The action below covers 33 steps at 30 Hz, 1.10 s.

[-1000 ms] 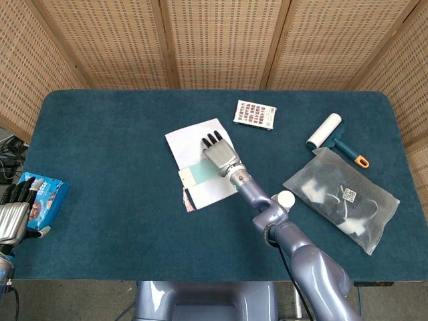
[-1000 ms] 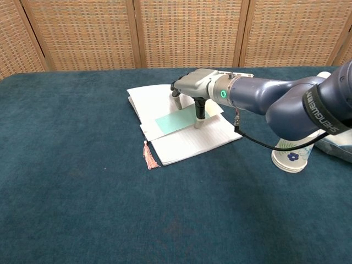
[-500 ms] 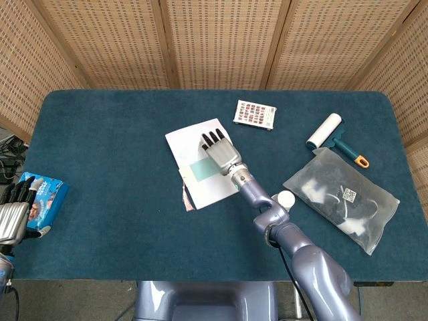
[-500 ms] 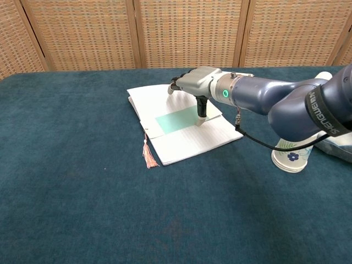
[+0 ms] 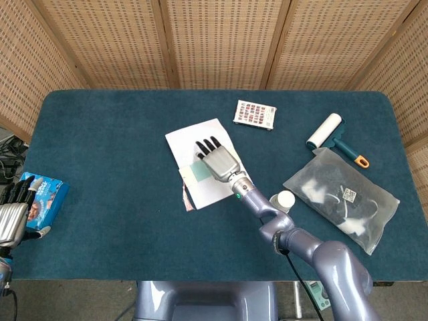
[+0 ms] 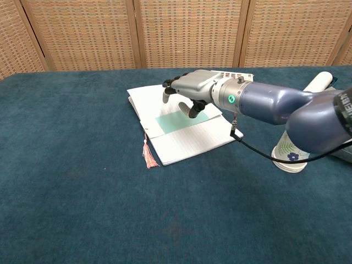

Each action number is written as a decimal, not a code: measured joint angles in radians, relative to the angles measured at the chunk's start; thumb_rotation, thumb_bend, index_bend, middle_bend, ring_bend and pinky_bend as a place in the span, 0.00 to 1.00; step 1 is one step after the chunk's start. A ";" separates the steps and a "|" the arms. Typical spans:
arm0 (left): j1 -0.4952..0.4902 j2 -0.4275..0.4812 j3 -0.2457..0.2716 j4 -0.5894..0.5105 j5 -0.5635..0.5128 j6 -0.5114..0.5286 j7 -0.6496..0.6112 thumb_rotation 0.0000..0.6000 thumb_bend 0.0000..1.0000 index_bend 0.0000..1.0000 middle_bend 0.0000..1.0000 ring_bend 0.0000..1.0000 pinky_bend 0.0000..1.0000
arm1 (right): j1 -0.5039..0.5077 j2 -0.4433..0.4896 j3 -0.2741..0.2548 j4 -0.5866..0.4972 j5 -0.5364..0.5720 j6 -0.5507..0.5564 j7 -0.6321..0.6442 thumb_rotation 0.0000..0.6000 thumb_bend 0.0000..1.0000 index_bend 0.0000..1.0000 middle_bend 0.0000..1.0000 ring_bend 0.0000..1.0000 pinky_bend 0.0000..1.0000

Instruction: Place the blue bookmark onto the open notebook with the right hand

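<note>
Looking down from the head view, the blue bookmark (image 5: 198, 172) lies flat across the open notebook (image 5: 200, 164) on the counter (image 5: 120, 147), partly hidden beneath the right robot hand (image 5: 217, 160), whose fingers spread over the page. The left robot hand (image 5: 12, 221) rests at the counter's edge, fingers loosely together and empty, near a blue packet (image 5: 45, 194).

From the chest view, the right robot hand (image 6: 187, 91) hovers just above the blue bookmark (image 6: 181, 120), fingers curved downward, gripping nothing. The tassel (image 6: 148, 155) trails off the open notebook (image 6: 184, 129) onto the cloth. Placement looks done; what remains is probably pulling the arm back.
</note>
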 measured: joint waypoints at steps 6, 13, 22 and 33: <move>0.003 0.003 0.006 -0.012 0.018 0.011 0.006 1.00 0.03 0.00 0.00 0.00 0.00 | -0.050 0.073 0.006 -0.169 0.079 0.005 -0.145 1.00 1.00 0.31 0.12 0.00 0.11; 0.003 0.003 0.009 -0.014 0.017 0.008 0.012 1.00 0.03 0.00 0.00 0.00 0.00 | -0.076 0.094 0.013 -0.232 0.212 -0.018 -0.293 1.00 1.00 0.34 0.12 0.00 0.10; 0.001 0.001 0.009 -0.011 0.010 -0.002 0.013 1.00 0.03 0.00 0.00 0.00 0.00 | -0.062 0.058 0.017 -0.183 0.257 -0.038 -0.330 1.00 1.00 0.33 0.10 0.00 0.09; -0.006 -0.005 0.007 0.000 -0.006 -0.023 0.015 1.00 0.03 0.00 0.00 0.00 0.00 | -0.036 0.019 0.027 -0.102 0.239 -0.041 -0.299 1.00 1.00 0.31 0.08 0.00 0.07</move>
